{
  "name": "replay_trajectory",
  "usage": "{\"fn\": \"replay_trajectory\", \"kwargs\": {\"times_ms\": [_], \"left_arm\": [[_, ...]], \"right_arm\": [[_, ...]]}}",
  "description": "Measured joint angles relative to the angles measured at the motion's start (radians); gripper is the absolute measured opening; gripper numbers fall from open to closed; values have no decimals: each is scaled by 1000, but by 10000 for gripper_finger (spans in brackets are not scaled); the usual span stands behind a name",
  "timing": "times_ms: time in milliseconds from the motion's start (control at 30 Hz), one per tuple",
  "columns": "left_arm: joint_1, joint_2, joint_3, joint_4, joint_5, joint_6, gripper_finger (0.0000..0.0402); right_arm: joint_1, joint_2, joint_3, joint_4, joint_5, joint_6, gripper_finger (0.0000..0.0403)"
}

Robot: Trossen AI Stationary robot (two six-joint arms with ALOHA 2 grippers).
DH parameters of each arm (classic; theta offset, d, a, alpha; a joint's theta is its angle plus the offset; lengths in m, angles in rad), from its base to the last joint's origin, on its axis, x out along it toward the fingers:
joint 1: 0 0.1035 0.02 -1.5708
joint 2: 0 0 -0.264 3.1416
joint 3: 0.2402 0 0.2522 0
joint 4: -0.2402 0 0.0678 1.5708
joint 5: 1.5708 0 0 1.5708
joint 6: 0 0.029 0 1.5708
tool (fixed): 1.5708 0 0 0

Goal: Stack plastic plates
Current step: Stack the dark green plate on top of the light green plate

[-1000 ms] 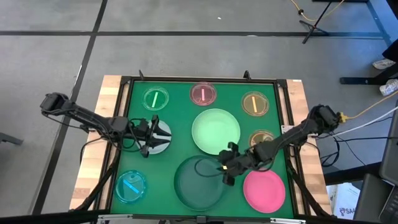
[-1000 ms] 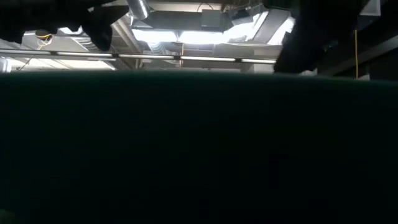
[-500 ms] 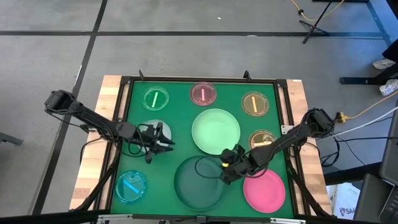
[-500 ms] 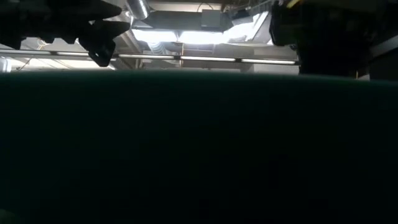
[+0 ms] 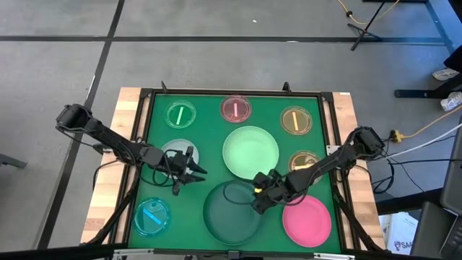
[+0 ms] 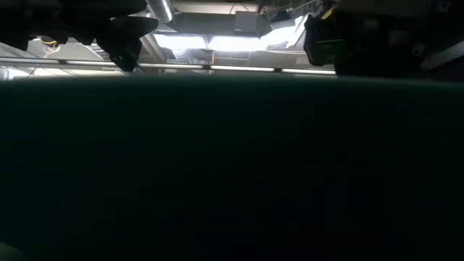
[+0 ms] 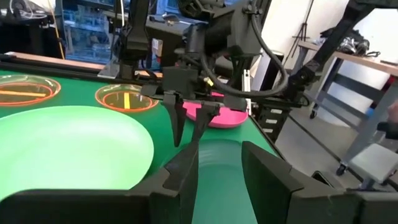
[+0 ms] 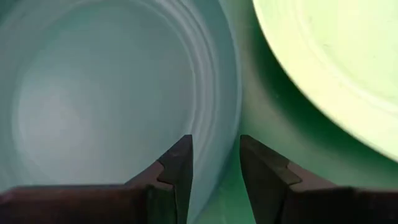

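Observation:
The large dark green plate point(image 5: 229, 213) lies flat on the mat near the table's near edge. My right gripper point(image 5: 258, 199) points down at its right rim, open, one finger inside the rim point(image 8: 219, 163) and one outside; touch does not show. The left wrist view shows it point(image 7: 189, 134) over that plate point(image 7: 217, 177). My left gripper point(image 5: 193, 173) is open, level, just right of the pale grey-green plate point(image 5: 170, 152), which lies flat on the mat. The light green plate point(image 5: 250, 152) and pink plate point(image 5: 307, 219) lie flat beside them.
Small translucent plates lie around the mat: green point(image 5: 180, 114), pink point(image 5: 235, 109), two amber point(image 5: 294, 120) point(image 5: 303, 160) and blue point(image 5: 152, 215). A black frame point(image 5: 328, 130) borders the mat. The low view is mostly filled by a dark green surface.
My left gripper has moved from over the grey-green plate toward the table's right and near edge; the plate now shows behind it. My right gripper has moved down, staying at the dark green plate's rim.

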Motion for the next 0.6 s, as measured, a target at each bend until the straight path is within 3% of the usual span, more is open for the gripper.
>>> {"fn": "replay_trajectory", "kwargs": {"times_ms": [600], "left_arm": [[-23, 0, 0, 12, 10, -7, 115]], "right_arm": [[-13, 70, -1, 1, -15, -15, 121]]}}
